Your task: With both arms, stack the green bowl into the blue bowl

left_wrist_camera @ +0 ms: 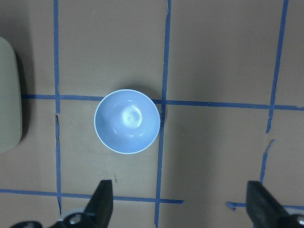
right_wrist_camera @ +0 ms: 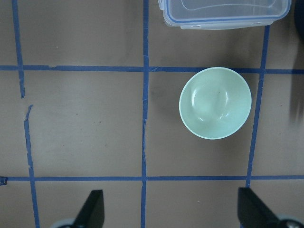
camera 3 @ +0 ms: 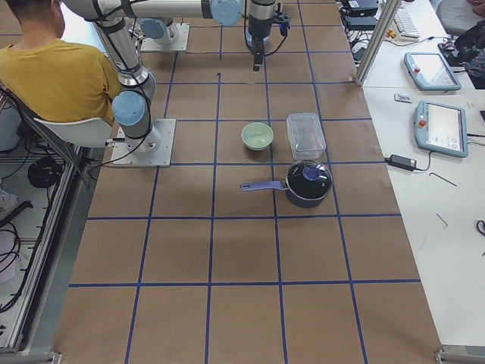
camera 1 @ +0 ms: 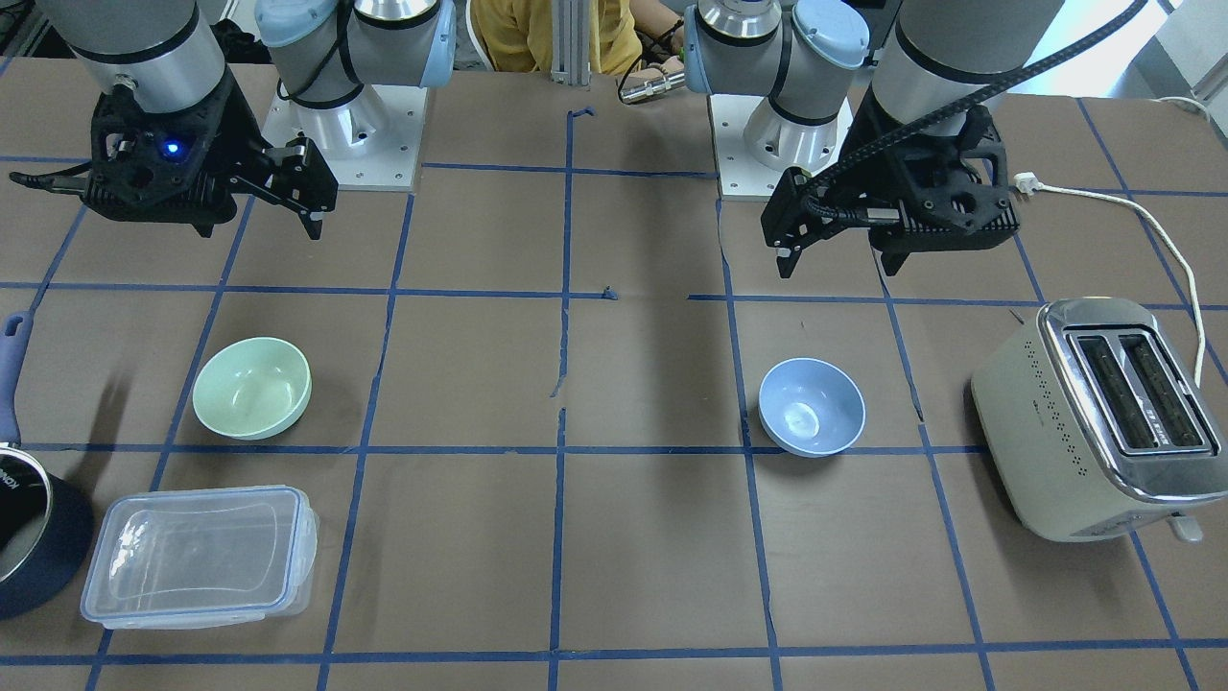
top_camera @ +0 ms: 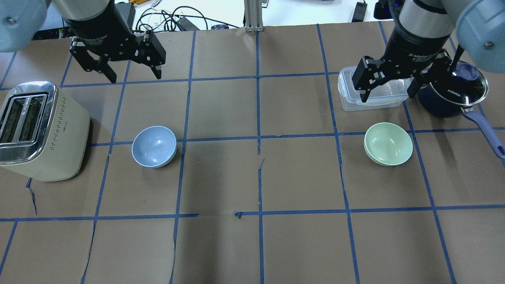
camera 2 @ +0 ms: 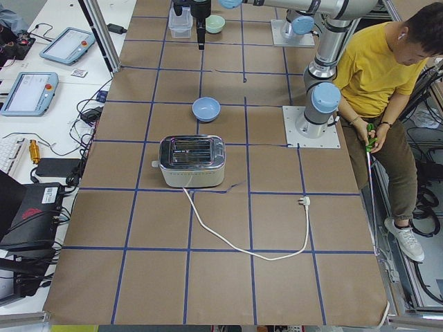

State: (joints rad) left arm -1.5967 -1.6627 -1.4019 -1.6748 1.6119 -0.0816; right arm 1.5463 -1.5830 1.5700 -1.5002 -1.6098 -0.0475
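Tabletop (top_camera: pixel 300 244) brown with a blue tape grid; left arm (top_camera: pixel 90 15) comes in at upper left of the overhead view, right arm (top_camera: pixel 422 23) at upper right; both are raised off the tabletop.

Toaster (top_camera: pixel 39 130) at the left edge, pot (top_camera: pixel 467 85) at upper right with its handle pointing down-right; container (top_camera: pixel 347 100) is just left of the pot, lid on.

Green bowl (top_camera: pixel 388 143) right of centre, upright, empty, just below the container and not touching it; blue bowl (top_camera: pixel 154 146) left of centre, upright, empty, near the toaster; the bowls are well apart, so nothing is stacked yet.

Left hand (top_camera: pixel 135 77) released, fingers spread, grasping nothing, above and slightly left of the blue bowl in the frame; right hand (top_camera: pixel 388 96) released too, empty, hanging over the container, with the green bowl below it in the frame.

Step looks like the opening reach, probably left hand to blue bowl. To do it well:
- shift the right hand toward the green bowl, which sits right of centre in the right wrist view, then drop;
- take one wall of the rim, one finger inside and one outside, on the side away from the container and pot handle;
- the glossy wall may slip, so close firmly and lift level;
- left hand pinches the blue bowl rim on the toaster-free side to bring or steady it;
- lower the green bowl centred and release low; being the same size, it will likely sit high.
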